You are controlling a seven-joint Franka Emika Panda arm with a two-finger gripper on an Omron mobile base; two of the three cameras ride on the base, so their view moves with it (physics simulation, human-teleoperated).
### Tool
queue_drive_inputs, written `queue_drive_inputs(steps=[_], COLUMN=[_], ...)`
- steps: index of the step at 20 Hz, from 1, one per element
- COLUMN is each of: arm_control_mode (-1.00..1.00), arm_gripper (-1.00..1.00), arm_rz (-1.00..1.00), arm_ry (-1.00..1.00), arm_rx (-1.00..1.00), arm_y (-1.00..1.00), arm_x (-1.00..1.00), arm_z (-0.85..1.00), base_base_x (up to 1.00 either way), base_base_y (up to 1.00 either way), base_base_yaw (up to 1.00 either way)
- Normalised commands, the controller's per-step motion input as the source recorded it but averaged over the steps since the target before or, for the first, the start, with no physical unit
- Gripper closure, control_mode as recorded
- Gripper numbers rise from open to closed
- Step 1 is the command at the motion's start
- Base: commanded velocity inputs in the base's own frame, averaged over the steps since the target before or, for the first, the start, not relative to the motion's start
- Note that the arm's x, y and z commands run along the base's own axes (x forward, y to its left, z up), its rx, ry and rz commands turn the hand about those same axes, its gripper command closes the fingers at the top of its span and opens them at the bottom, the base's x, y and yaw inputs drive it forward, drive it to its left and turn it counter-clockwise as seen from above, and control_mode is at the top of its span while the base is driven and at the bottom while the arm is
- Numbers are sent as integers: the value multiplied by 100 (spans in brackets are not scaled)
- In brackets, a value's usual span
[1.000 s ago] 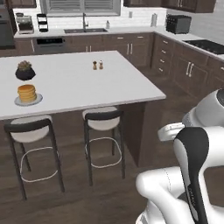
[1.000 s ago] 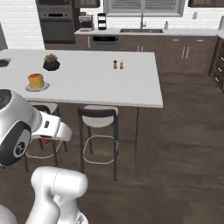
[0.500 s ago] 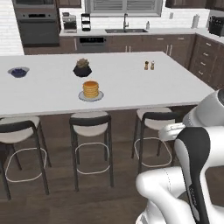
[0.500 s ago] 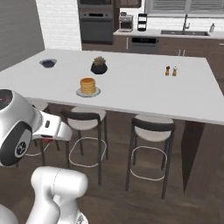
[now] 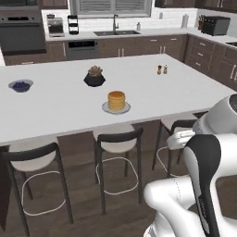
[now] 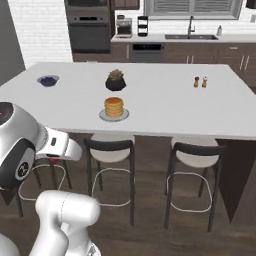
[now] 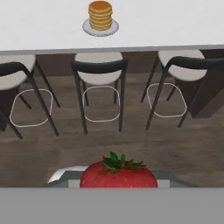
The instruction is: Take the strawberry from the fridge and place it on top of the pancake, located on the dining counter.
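The strawberry [image 7: 118, 175], red with a green leafy cap, fills the bottom middle of the hand view, and my gripper [image 7: 118, 179] is shut on it. The hand [image 5: 178, 139] hangs low in front of the stools, short of the counter's near edge. The pancake [image 5: 116, 99] [image 6: 114, 106] [image 7: 100, 15] is a golden stack on a small pale plate near the front edge of the white dining counter [image 5: 55, 111] [image 6: 165, 112]. It lies ahead of the strawberry and higher up. A tall grey slab [image 6: 10, 35] at the far left may be the fridge; I cannot tell.
Black-framed stools [image 5: 118, 143] [image 6: 110, 150] [image 7: 99, 70] stand tucked under the counter between me and the pancake. On the counter are a black succulent pot [image 5: 94, 77], a blueberry bowl [image 5: 21, 85] and salt and pepper shakers [image 5: 162, 69]. Wall cabinets, sink and ovens line the back.
The whole picture has shifted: the base has driven and turned, bringing the counter's long side square on and the pancake to the middle and nearer. The arm's pose is unchanged.
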Motion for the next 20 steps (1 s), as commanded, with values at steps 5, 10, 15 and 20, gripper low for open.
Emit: queue_drive_inputs(steps=[5, 10, 15, 20], arm_control_mode=[100, 100, 100, 100], arm_gripper=[100, 100, 100, 100], arm_rz=[0, 0, 0, 0], arm_ry=[0, 0, 0, 0], arm_rx=[0, 0, 0, 0], arm_y=[0, 0, 0, 0], arm_x=[0, 0, 0, 0], arm_z=[0, 0, 0, 0], base_base_x=[58, 57, 70, 60], base_base_y=[61, 0, 0, -6], base_base_yaw=[-15, 2, 8, 6])
